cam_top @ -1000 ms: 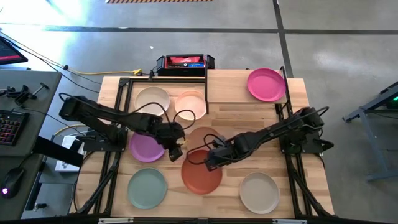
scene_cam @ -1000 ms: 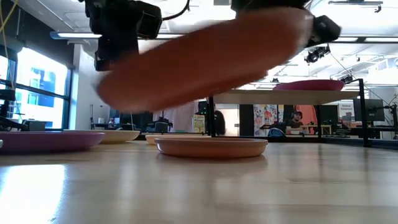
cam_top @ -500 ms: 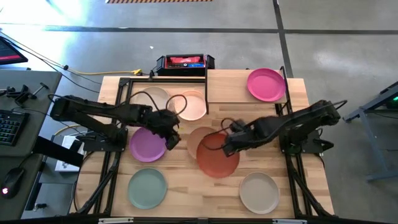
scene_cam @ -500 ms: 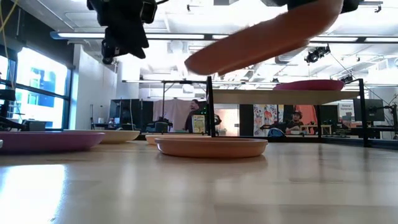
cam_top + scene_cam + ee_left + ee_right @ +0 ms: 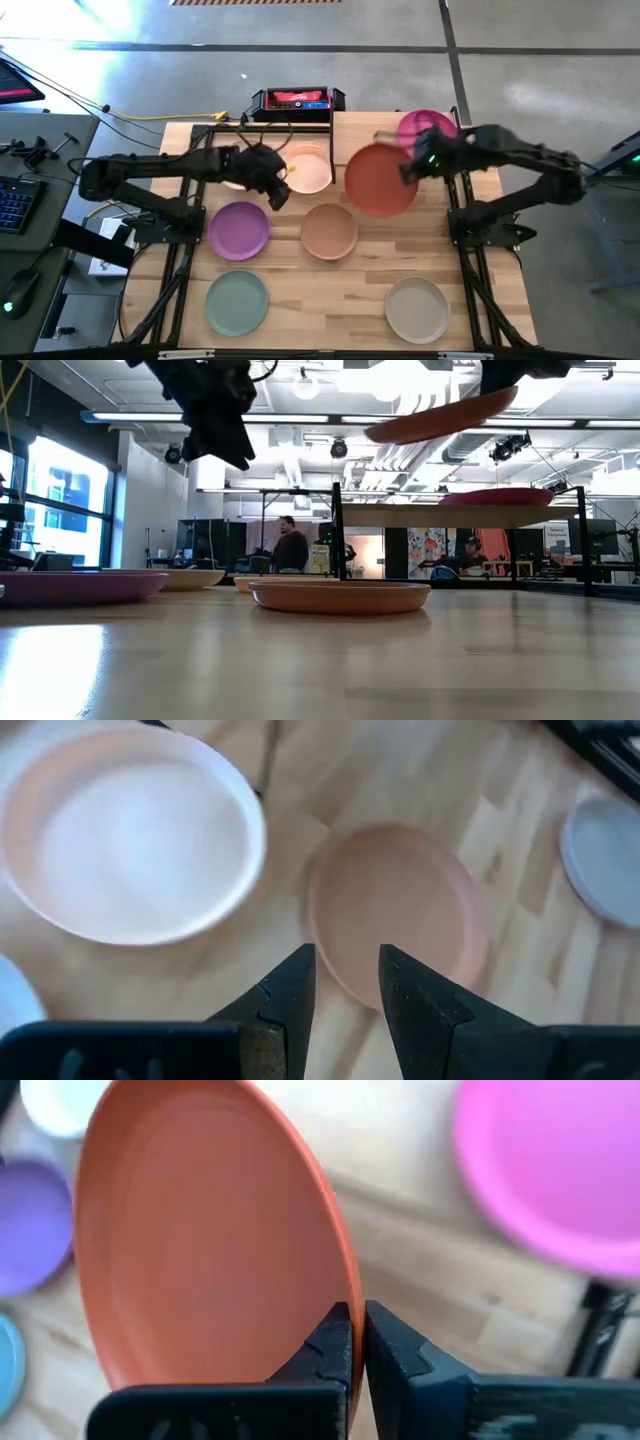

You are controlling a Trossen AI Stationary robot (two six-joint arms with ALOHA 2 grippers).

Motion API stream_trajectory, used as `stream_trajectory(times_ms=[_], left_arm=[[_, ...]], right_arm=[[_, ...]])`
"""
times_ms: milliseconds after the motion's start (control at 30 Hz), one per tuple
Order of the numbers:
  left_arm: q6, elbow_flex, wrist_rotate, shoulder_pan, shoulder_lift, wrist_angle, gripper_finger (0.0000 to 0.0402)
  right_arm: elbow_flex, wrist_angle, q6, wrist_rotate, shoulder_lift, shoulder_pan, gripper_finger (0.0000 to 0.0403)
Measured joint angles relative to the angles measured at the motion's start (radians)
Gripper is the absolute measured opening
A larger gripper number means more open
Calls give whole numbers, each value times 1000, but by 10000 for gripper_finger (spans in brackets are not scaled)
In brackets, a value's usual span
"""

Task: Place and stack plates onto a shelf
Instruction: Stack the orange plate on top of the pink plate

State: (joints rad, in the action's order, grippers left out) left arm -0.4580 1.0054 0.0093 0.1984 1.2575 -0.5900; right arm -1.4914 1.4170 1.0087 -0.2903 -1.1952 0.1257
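Note:
My right gripper is shut on the orange-red plate, which it carries in the air beside the shelf; the low view shows the plate high and tilted. The magenta plate lies flat on the shelf. My left gripper hangs open over the table between the pale pink plate and the purple plate, touching nothing. The tan plate, mint green plate and beige-grey plate lie flat on the table. The cream plate is mostly hidden under the left arm. My right gripper pinches the orange-red plate by its rim on the side toward the table's right, one finger on the upper face and one beneath. The fingers come steeply down from the right. The plate is lifted clear and tilted, its held edge higher than the free edge.
The shelf's black legs stand at the far right of the table. A black and red box sits past the far edge. In the low view, people show in the room behind.
My right gripper has carried the orange-red plate up from low over the table's middle toward the far right, to beside the shelf, uncovering the tan plate. My left gripper has drawn back toward the far edge, away from the plate.

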Motion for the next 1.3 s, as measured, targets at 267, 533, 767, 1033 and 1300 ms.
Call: stream_trajectory(times_ms=[267,533,767,1033,1300], left_arm=[[1,0,0,129,0,68,104],[80,0,1,207,0,230,104],[150,0,4,246,0,364,104],[182,0,8,279,0,370,104],[222,0,9,282,0,360,104]], right_arm=[[0,1,-198,12,135,315,0],[0,1,-334,28,194,557,0],[0,-40,-467,148,210,730,0],[0,-45,-516,189,210,828,0],[262,-217,-321,244,360,791,0]])
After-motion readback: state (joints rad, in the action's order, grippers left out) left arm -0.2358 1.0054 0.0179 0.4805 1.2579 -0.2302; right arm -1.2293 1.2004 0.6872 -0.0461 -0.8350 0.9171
